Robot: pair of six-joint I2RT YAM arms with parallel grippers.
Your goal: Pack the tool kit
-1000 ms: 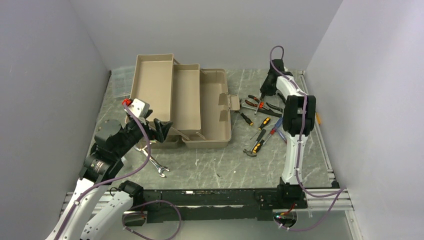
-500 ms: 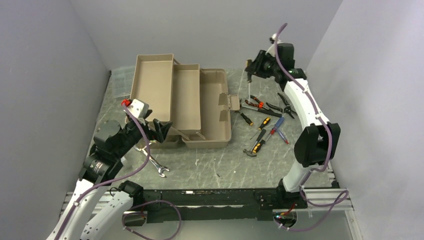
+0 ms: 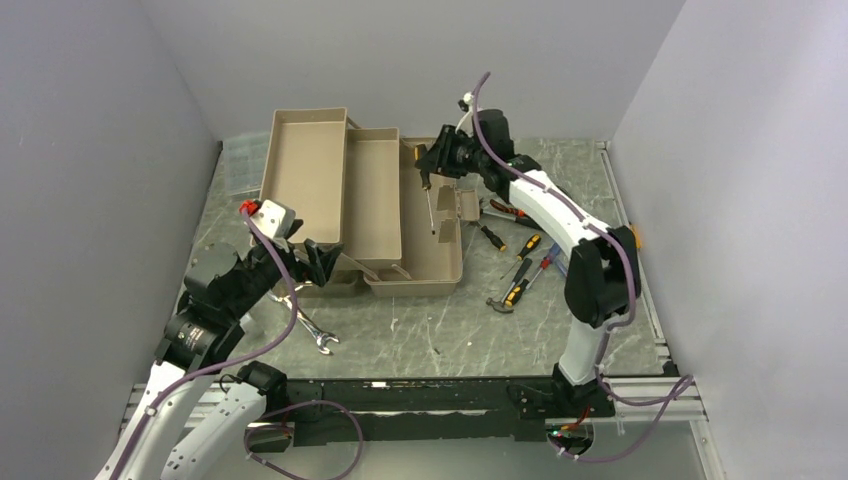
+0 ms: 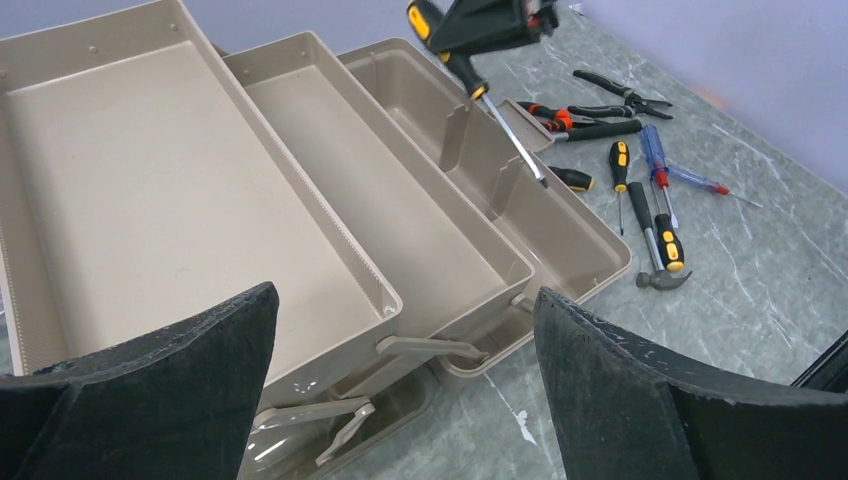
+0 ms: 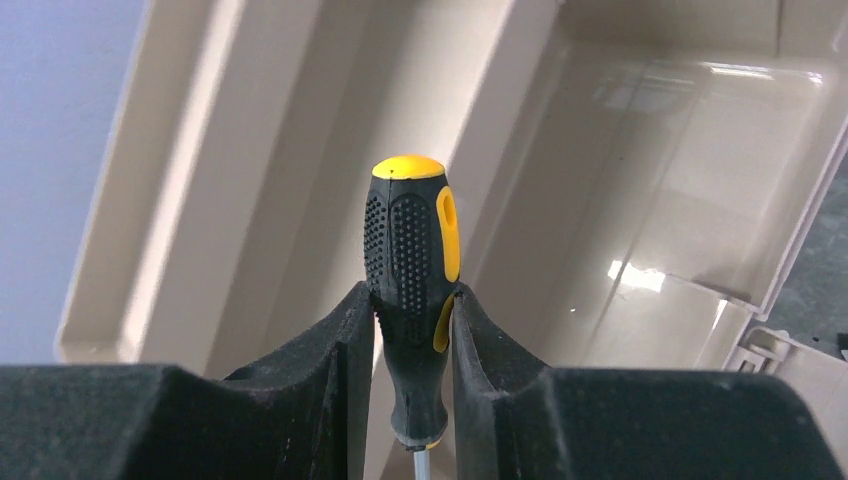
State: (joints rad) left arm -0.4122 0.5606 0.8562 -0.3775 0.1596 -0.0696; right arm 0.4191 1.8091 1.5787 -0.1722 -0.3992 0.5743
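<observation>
The tan toolbox [image 3: 432, 250] stands open with its fold-out trays [image 3: 310, 170] spread left; it also shows in the left wrist view [image 4: 150, 200] and the right wrist view [image 5: 660, 180]. My right gripper [image 3: 432, 158] is shut on a black-and-yellow screwdriver [image 5: 412, 250], held above the toolbox's deep bin with the shaft [image 3: 431, 212] hanging down. My left gripper [image 3: 318, 258] is open and empty at the toolbox's near-left corner. More screwdrivers [image 3: 525, 250], a hammer [image 3: 508, 297] and pliers [image 3: 520, 205] lie right of the box. A steel wrench [image 3: 308, 326] lies near my left arm.
A clear organiser box [image 3: 243, 160] lies at the back left by the wall. The toolbox's smoky lid [image 4: 300, 440] hangs open beneath the trays at the near-left side. Walls close in on the left, back and right.
My right arm lifted the screwdriver from the tool pile on the right and swung it left until it hangs over the toolbox bin. My left arm has barely moved.
</observation>
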